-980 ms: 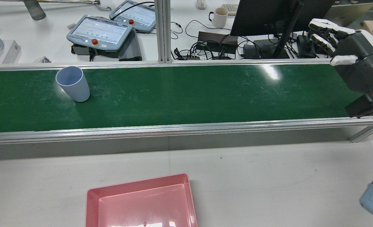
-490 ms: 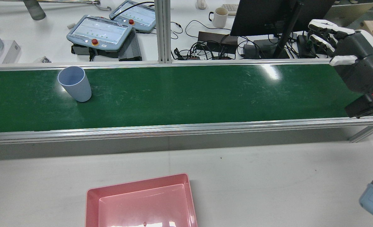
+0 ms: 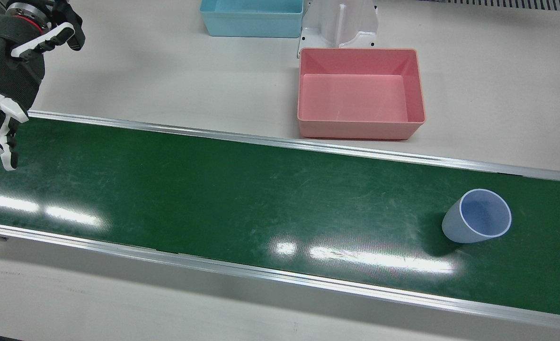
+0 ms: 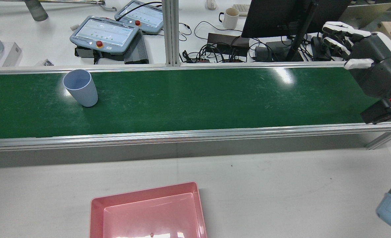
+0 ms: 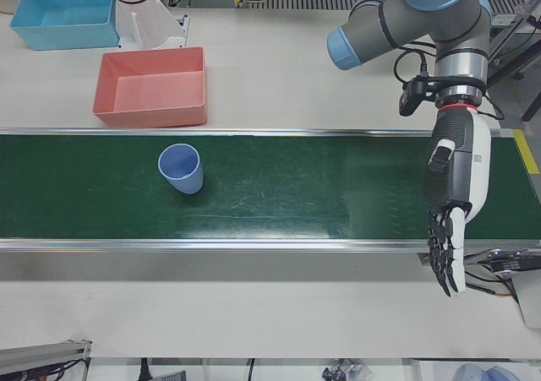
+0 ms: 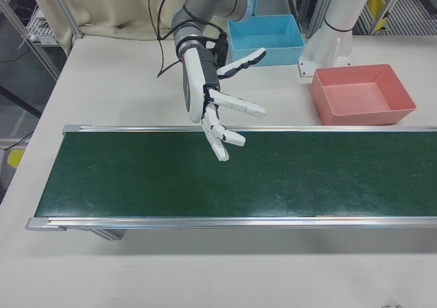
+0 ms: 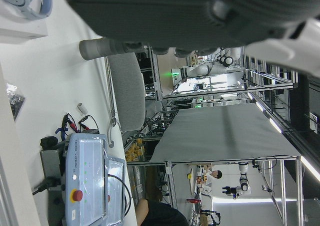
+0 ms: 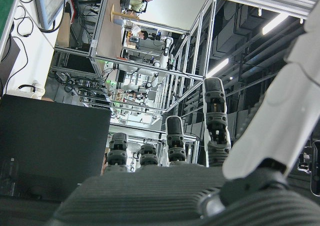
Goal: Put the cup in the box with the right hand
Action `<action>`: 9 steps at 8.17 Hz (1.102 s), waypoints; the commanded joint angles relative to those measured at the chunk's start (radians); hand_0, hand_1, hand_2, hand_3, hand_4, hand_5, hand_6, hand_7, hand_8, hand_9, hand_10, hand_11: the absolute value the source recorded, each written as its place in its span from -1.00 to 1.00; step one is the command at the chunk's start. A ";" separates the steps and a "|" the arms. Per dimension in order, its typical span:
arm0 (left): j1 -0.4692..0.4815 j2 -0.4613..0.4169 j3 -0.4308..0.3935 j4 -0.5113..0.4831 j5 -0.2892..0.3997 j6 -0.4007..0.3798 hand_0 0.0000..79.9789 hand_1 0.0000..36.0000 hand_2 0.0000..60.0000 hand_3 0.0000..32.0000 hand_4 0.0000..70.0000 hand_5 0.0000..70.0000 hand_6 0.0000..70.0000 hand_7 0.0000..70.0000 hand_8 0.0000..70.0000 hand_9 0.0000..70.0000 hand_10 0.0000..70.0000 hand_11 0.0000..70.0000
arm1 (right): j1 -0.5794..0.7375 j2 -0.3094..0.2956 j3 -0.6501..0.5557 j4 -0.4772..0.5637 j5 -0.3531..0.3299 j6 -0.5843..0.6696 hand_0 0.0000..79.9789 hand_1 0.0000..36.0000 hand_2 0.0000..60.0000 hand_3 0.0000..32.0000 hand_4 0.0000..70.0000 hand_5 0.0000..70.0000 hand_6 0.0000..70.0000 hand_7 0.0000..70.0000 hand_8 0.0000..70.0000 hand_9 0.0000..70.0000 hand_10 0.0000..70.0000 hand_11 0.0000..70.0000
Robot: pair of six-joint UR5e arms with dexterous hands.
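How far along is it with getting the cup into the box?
Nothing is done yet. The cup stands upright on the green belt, untouched, and the pink box is empty. The right hand hangs open over the belt, far from the cup. Reaching, grasping, carrying and placing all remain.

A pale blue cup with a lighter rim stands on the dark green conveyor belt, edged by silver aluminium rails. On the off-white table sit a salmon-pink box and a light blue box. The right hand is black with white fingers; the left hand is likewise black and white.
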 commanded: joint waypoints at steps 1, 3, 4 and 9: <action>0.000 -0.001 0.000 0.000 0.000 -0.001 -1.00 -1.00 -1.00 -1.00 -1.00 -1.00 -1.00 -1.00 -1.00 -1.00 -1.00 -1.00 | 0.000 -0.001 -0.002 0.000 0.000 0.000 0.22 -0.85 -1.00 -0.57 -0.13 -0.91 -0.83 -0.08 -0.93 -0.73 -0.75 -0.61; 0.000 0.000 0.000 0.000 0.000 0.001 -1.00 -1.00 -1.00 -1.00 -1.00 -1.00 -1.00 -1.00 -1.00 -1.00 -1.00 -1.00 | 0.000 -0.001 0.000 0.000 0.000 0.000 0.23 -0.84 -1.00 -0.54 -0.13 -0.91 -0.83 -0.09 -0.94 -0.75 -0.74 -0.60; 0.000 0.000 0.000 0.000 0.000 -0.001 -1.00 -1.00 -1.00 -1.00 -1.00 -1.00 -1.00 -1.00 -1.00 -1.00 -1.00 -1.00 | 0.000 -0.001 0.000 0.000 0.000 0.000 0.23 -0.84 -1.00 -0.54 -0.14 -0.91 -0.83 -0.10 -0.94 -0.75 -0.75 -0.61; 0.000 0.000 0.000 0.000 0.000 0.001 -1.00 -1.00 -1.00 -1.00 -1.00 -1.00 -1.00 -1.00 -1.00 -1.00 -1.00 -1.00 | 0.002 -0.002 -0.002 0.000 0.000 0.000 0.22 -0.84 -1.00 -0.51 -0.14 -0.91 -0.84 -0.14 -0.94 -0.76 -0.74 -0.60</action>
